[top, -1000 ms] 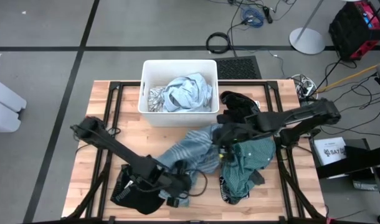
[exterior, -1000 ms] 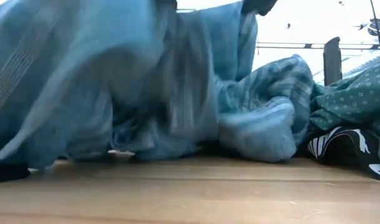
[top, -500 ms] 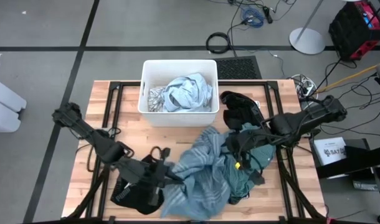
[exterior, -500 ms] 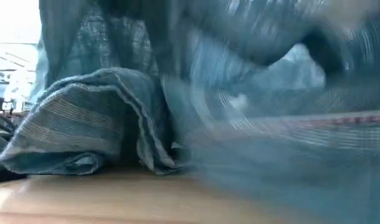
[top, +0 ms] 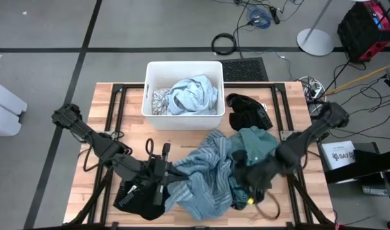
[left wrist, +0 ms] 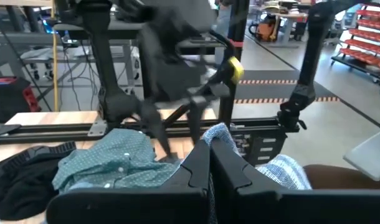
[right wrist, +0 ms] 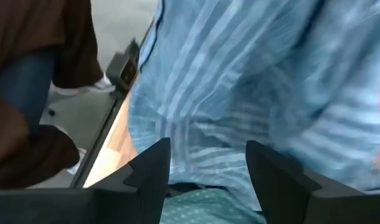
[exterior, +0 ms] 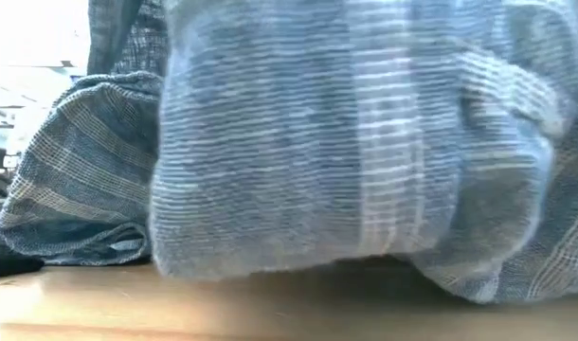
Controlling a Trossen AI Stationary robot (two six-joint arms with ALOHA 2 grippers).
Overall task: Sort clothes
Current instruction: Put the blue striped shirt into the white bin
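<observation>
Clothes [top: 233, 160] spread over the wooden table [top: 105, 108] and partly in the white bin [top: 150, 89].

High view: light blue garment [top: 192, 94] and grey-white patterned piece [top: 158, 101] already in the bin. Black garment [top: 246, 110] just right of the bin, teal shirt [top: 254, 144] below it, striped shirt [top: 204, 182] bunched at the front middle, another black piece [top: 139, 201] under the left arm. Left gripper [top: 166, 174] at the striped shirt's left edge. Right gripper [top: 251, 182] low at the front, over the teal shirt's near edge. A second ago: striped shirt stretched between both grippers. Since then: released by the right, swung away toward the front edge; shirt lifted by the left. Probably now the left arm's alone to carry; not yet binned. Box [top: 341, 153] right of the table, lettering starting "SAT", rest unreadable.

Low view: striped shirt [exterior: 346, 142] filling nearly everything, hem resting on the table [exterior: 270, 313]. No writing.

Left wrist view: left gripper [left wrist: 209, 165] with fingers pressed together, clamped on the striped shirt [left wrist: 218, 134] poking out past them. Teal shirt [left wrist: 115, 162] and black piece [left wrist: 22, 180] beyond; right arm [left wrist: 177, 56] blurred, with a yellow tag [left wrist: 232, 70], unreadable.

Right wrist view: right gripper [right wrist: 205, 168] with fingers apart, holding nothing. Striped shirt [right wrist: 252, 81] beyond, teal shirt [right wrist: 202, 208] between the fingers.
</observation>
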